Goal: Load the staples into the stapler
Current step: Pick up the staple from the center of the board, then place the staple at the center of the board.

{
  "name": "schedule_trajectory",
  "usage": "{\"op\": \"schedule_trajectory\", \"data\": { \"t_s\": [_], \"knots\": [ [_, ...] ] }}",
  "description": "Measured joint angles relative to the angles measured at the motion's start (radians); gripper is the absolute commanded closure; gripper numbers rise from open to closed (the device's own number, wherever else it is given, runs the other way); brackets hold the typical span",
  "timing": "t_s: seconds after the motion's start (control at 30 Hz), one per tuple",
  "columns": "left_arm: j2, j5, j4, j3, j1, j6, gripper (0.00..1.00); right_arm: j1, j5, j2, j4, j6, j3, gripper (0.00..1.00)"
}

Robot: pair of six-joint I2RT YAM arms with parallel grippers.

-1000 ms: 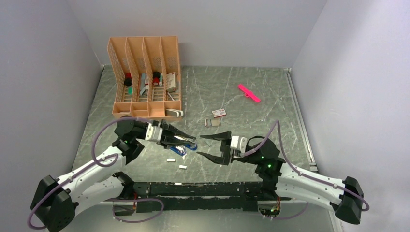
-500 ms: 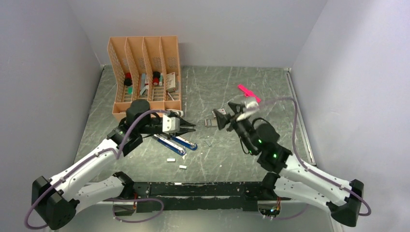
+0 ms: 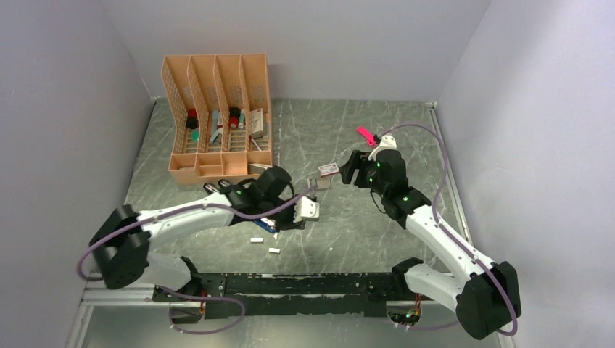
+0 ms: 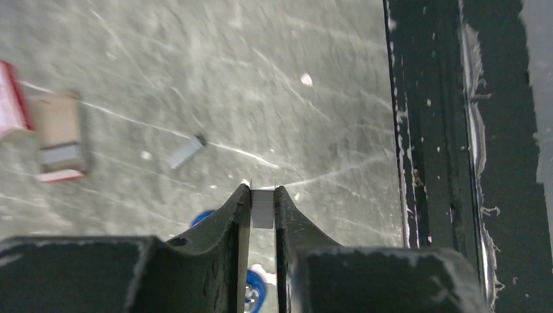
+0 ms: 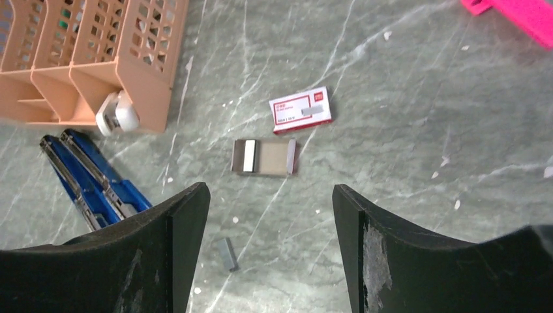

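A: Staples status?
B: One staple strip (image 4: 262,212) is pinched at the left gripper (image 4: 262,192) tips, jaws pressed onto it. The open blue stapler (image 5: 104,182) is right under those tips.
A: Right side?
B: The right gripper (image 5: 270,189) is spread wide and holds nothing. Ahead of it is a brown tray (image 5: 269,158) with another strip (image 5: 248,156). The red-and-white box (image 5: 300,109) is just beyond. A loose strip (image 5: 227,254) lies on the table (image 5: 391,195), seen between its fingers. The orange organizer (image 5: 98,52) is off to its left.
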Motion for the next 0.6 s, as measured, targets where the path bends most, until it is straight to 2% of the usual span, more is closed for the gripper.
{"op": "schedule_trajectory", "data": {
  "t_s": [0.23,0.3,0.43,0.6],
  "knots": [
    [0.225,-0.106,-0.119,0.058,-0.079,0.044,0.93,-0.002,-0.024,-0.081,0.002,0.019,-0.05,0.24],
    [0.242,-0.121,-0.137,0.058,-0.085,0.053,0.93,-0.002,-0.02,-0.101,0.002,0.023,-0.052,0.23],
    [0.271,-0.148,-0.171,0.065,-0.092,0.069,0.92,-0.002,-0.002,-0.128,0.007,0.033,-0.058,0.12],
    [0.327,-0.201,-0.193,0.09,-0.109,0.08,0.9,-0.002,0.037,-0.155,0.006,0.059,-0.072,0.1]
  ]
}}
